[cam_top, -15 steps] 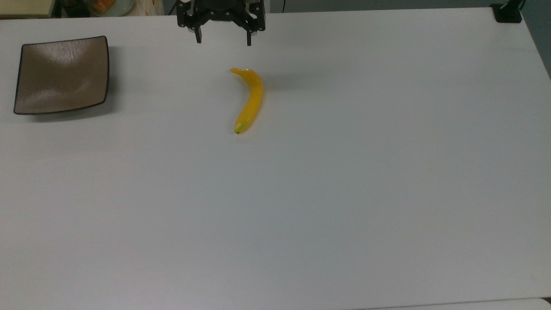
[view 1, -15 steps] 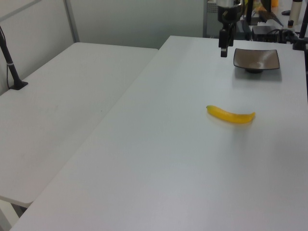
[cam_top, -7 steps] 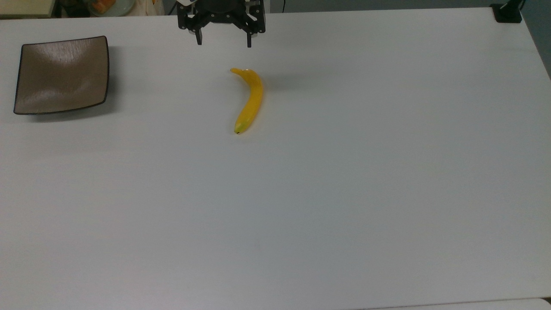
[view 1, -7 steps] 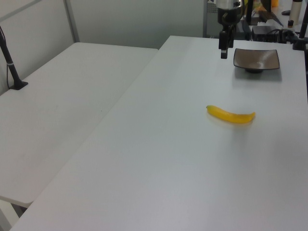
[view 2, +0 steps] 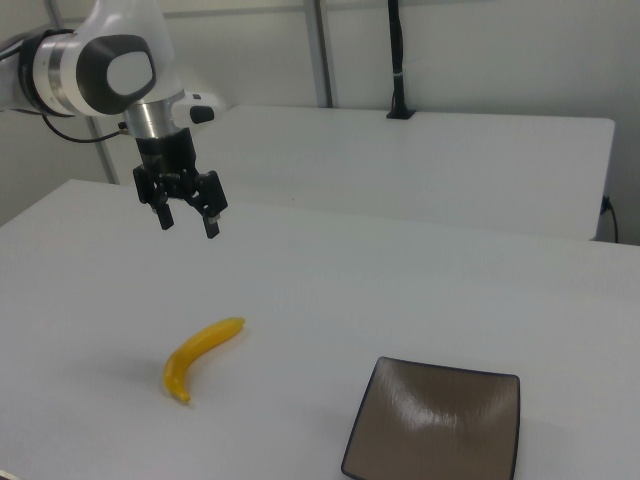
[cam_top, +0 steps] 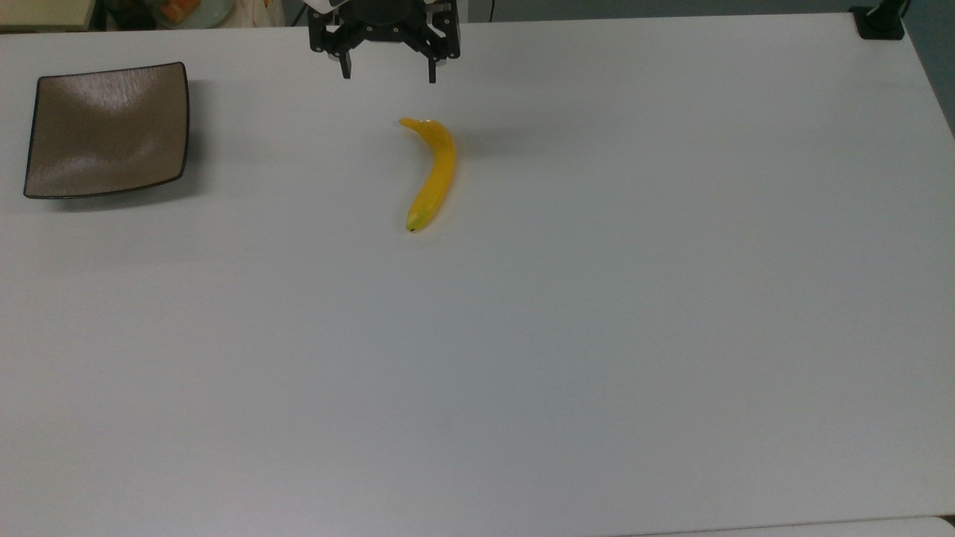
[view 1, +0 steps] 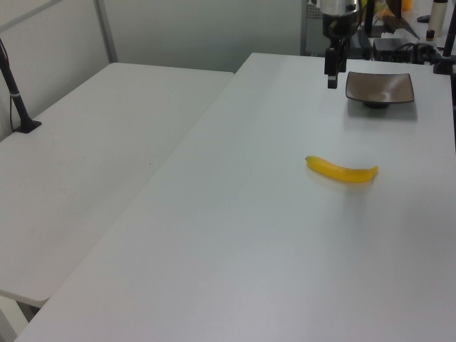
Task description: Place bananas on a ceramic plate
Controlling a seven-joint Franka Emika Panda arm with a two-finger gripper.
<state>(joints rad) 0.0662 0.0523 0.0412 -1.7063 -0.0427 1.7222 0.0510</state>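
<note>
Banana (cam_top: 433, 175) apart from plate (cam_top: 104, 130)

Single slender curved yellow banana (cam_top: 433, 173), greenish dark tip pointing toward the top view's bottom edge, lying flat on the white tabletop (cam_top: 597, 335). Square glossy brown-grey ceramic plate (cam_top: 106, 130), thin dark rim, upturned corners, empty, resting well apart from the banana at the top view's left.

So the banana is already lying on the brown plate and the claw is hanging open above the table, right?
Not quite. The banana lies on the bare table, well apart from the plate, as the top view shows. The gripper does hang open above the table.
</note>
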